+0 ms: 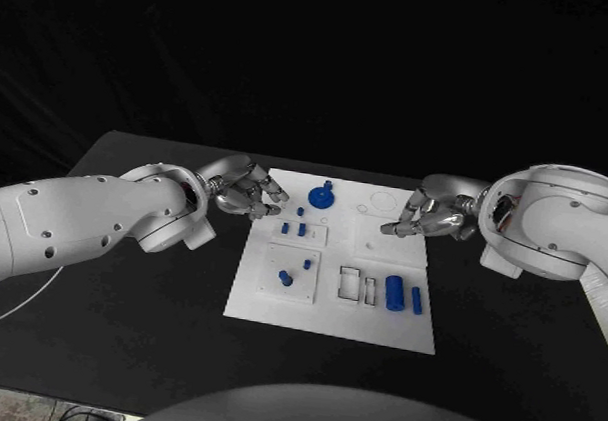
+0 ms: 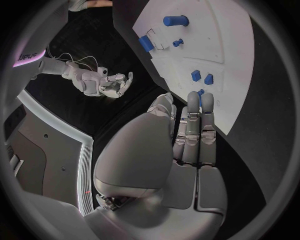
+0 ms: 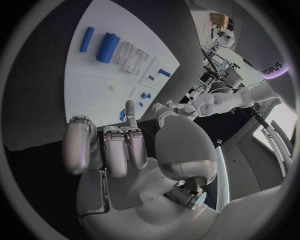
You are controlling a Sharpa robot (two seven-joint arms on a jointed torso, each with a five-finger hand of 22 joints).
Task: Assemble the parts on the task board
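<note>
The white task board [image 1: 269,303] lies mid-table. On it are a blue round part [image 1: 323,198] at the far edge, three small blue pegs [image 1: 294,229], two small blue pieces [image 1: 295,272], a thick blue cylinder [image 1: 395,292] and a slim blue one [image 1: 419,300]. My left hand [image 1: 248,193] hovers at the board's far left corner, fingers stretched side by side and holding nothing [image 2: 187,130]. My right hand [image 1: 431,215] hovers over the far right corner, fingers loosely bent and empty [image 3: 119,145]. The wrist views show the board [image 2: 231,60] [image 3: 100,75] beyond the fingertips.
Two pale rectangular slots [image 1: 359,287] sit in the board beside the thick cylinder. Black tabletop [image 1: 122,294] surrounds the board on every side. Each wrist view catches the opposite hand across the board: the right hand [image 2: 112,85] and the left hand [image 3: 181,107].
</note>
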